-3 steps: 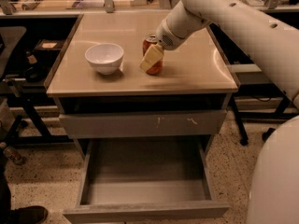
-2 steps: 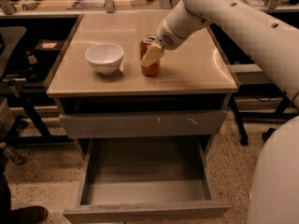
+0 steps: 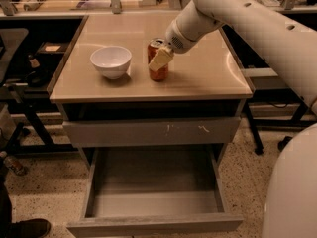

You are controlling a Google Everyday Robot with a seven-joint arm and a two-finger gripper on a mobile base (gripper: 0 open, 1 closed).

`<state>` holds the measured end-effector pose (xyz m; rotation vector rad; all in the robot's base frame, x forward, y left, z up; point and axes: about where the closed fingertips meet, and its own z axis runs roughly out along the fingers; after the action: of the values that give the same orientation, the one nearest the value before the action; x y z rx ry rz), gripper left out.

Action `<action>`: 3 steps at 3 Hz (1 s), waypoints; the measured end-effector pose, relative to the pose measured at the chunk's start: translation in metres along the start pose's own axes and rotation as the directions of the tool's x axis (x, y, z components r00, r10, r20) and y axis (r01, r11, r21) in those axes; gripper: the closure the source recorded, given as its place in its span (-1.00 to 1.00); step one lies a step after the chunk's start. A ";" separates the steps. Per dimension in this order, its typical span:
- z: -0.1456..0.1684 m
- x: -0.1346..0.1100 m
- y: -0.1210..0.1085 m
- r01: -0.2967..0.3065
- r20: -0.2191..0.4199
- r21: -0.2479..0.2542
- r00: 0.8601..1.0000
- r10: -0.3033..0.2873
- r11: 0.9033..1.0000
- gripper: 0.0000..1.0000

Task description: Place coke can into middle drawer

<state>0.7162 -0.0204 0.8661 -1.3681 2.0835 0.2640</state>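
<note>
camera view | coke can [image 3: 159, 74] upright at frame centre on the tabletop [image 3: 208, 81], right of white bowl [image 3: 111, 61] | gripper [image 3: 160, 59] against its upper side, clamped or loose: cannot tell | likely light, thin-walled, slick: take mid-body, gently | middle drawer [image 3: 153, 180] open, bottom of frame

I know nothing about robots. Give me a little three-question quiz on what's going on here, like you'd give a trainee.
1. True or false: the coke can already lies inside the open middle drawer.
2. What stands beside the coke can on the cabinet top? A) white bowl B) glass jug C) stack of plates
3. In a few words: where is the robot's hand?
Key: 1. False; it stands upright on the cabinet top. 2. A. 3. At the coke can, above the cabinet top.
</note>
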 end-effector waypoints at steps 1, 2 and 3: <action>-0.005 0.005 0.002 -0.002 -0.017 0.012 1.000 0.002 1.000 1.00; -0.029 0.020 0.008 -0.041 -0.041 0.064 0.998 0.043 0.997 1.00; -0.060 0.048 0.031 -0.101 -0.083 0.118 0.990 0.112 0.988 1.00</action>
<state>0.6523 -0.0717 0.8796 -1.2235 2.2134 0.1283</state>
